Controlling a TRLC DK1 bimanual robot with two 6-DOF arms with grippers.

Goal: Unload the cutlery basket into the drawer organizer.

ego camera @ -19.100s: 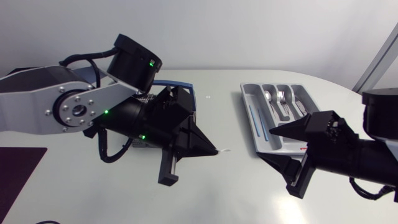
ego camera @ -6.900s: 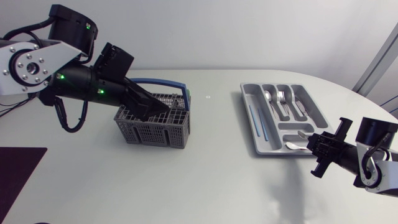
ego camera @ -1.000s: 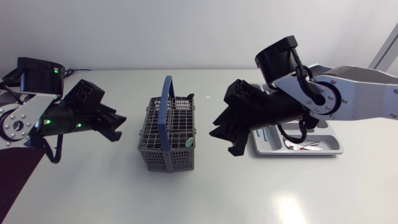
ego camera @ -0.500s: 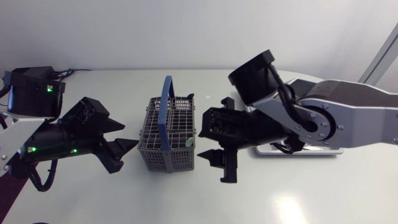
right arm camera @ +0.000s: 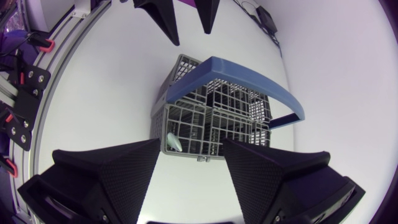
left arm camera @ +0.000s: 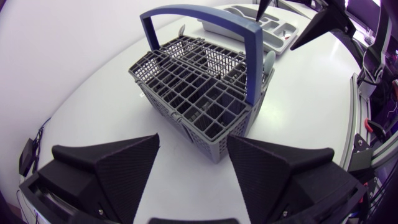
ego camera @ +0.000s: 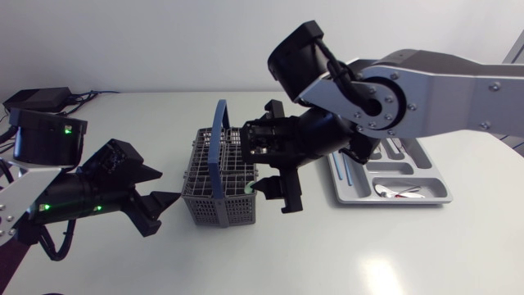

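Note:
The grey cutlery basket (ego camera: 219, 179) with its blue handle (ego camera: 218, 135) stands upright mid-table. A pale green utensil (ego camera: 248, 187) pokes out of its right end; another utensil pokes out at its back corner. My left gripper (ego camera: 170, 185) is open just left of the basket, apart from it. In the left wrist view the basket (left arm camera: 199, 93) lies ahead of the open left gripper (left arm camera: 192, 138). My right gripper (ego camera: 255, 160) is open at the basket's right end, where the right wrist view shows the basket (right arm camera: 211, 118) ahead of the right gripper (right arm camera: 191, 143). The grey drawer organizer (ego camera: 426, 197) sits at the right, half hidden by my right arm.
A few pieces of cutlery lie in the organizer's front compartment (ego camera: 401, 192). The organizer (left arm camera: 280, 38) lies beyond the basket in the left wrist view. A dark mat corner (ego camera: 10, 270) sits at the table's front left.
My right arm has swung left from the organizer to the basket's right end, its fingers spreading. My left gripper has opened and dropped slightly nearer the basket. The basket has been turned and moved toward the front.

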